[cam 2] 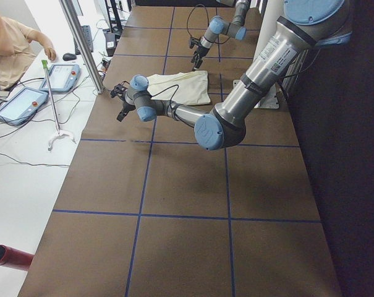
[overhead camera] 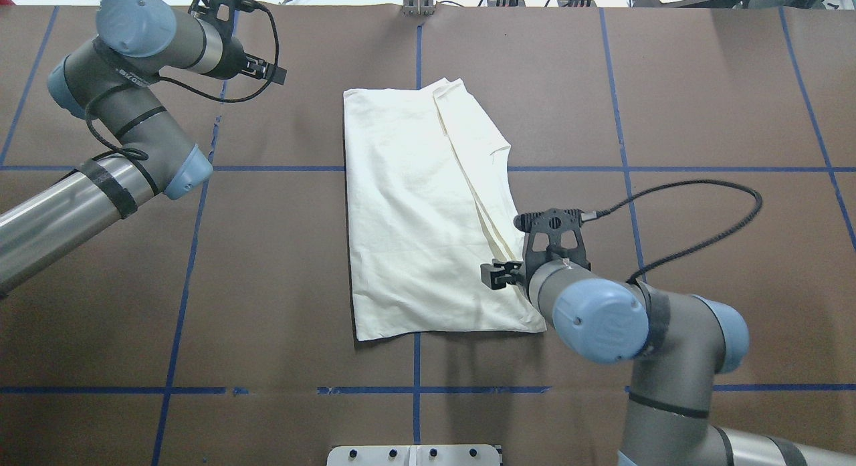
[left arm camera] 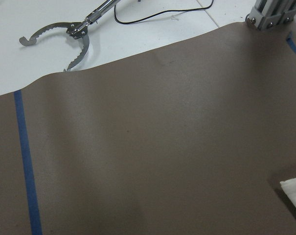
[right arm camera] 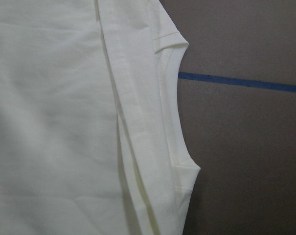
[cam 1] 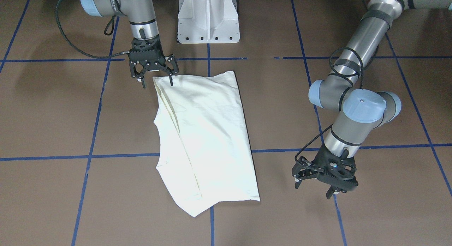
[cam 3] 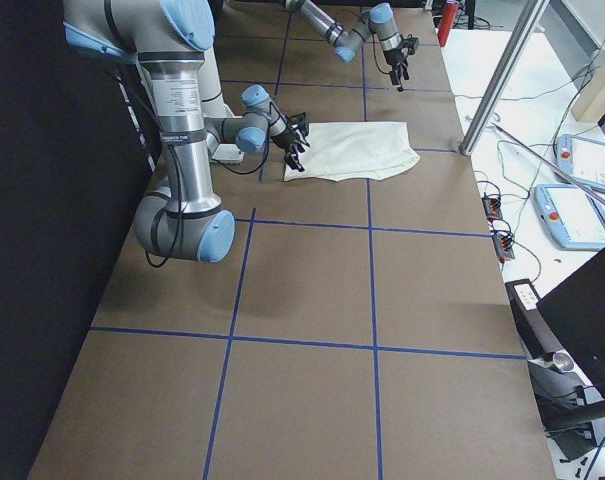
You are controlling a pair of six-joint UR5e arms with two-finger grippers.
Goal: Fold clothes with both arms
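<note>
Two grippers, both with jaws spread and holding nothing, so nobody's got cloth yet. The shirt (cam 1: 208,133) lies plain side up on the brown table (cam 1: 53,115). It's already narrowed into a long strip, with a folded-in layer (cam 1: 173,133) running down its left edge in the front-facing view. Its long axis goes top to bottom of that frame, leaning a bit so the bottom end drifts right.

Key bit: the right gripper (cam 1: 157,83) sits at the strip's top-left corner, just below the white pedestal (cam 1: 208,16). One fingertip is hovering above the hem, the other is off over the table beside it. The left gripper (cam 1: 314,190) is down in the lower right of the frame, well apart from the cloth. It's roughly level with the bottom end, so that's the end it's nearer to.

My guess is the next fold halves the length. If so, each arm is closest to one short end, not one long side. The left one would have to slide toward frame-left to reach the bottom-right corner before anything lifts evenly.
</note>
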